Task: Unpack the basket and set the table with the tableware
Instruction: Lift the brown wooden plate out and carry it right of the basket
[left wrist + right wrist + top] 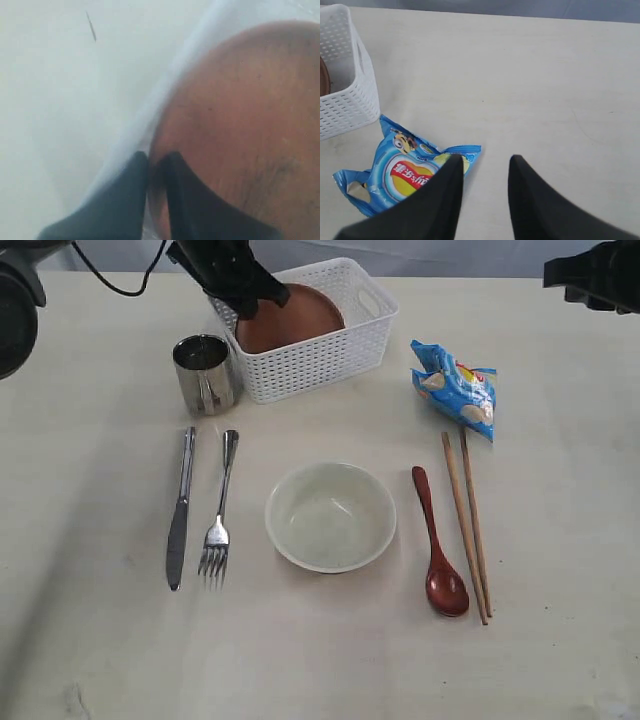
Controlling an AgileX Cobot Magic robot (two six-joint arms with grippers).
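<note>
The brown plate (pixel 295 318) leans inside the white basket (pixel 330 355) at the back of the table (pixel 90 640). My left gripper (pixel 268 298) is shut on the plate's rim (pixel 240 125), one finger (pixel 125 195) on each side. On the table lie the steel cup (pixel 204 373), knife (pixel 181 508), fork (pixel 220 505), cream bowl (pixel 330 516), wooden spoon (pixel 437 543) and chopsticks (pixel 466 523). My right gripper (pixel 484 162) hangs open and empty above the table at the far right, beside the blue snack bag (pixel 405 172).
The blue snack bag (pixel 456 388) lies right of the basket (pixel 342 80), behind the chopsticks. Bare tabletop stretches along the front edge and down both sides.
</note>
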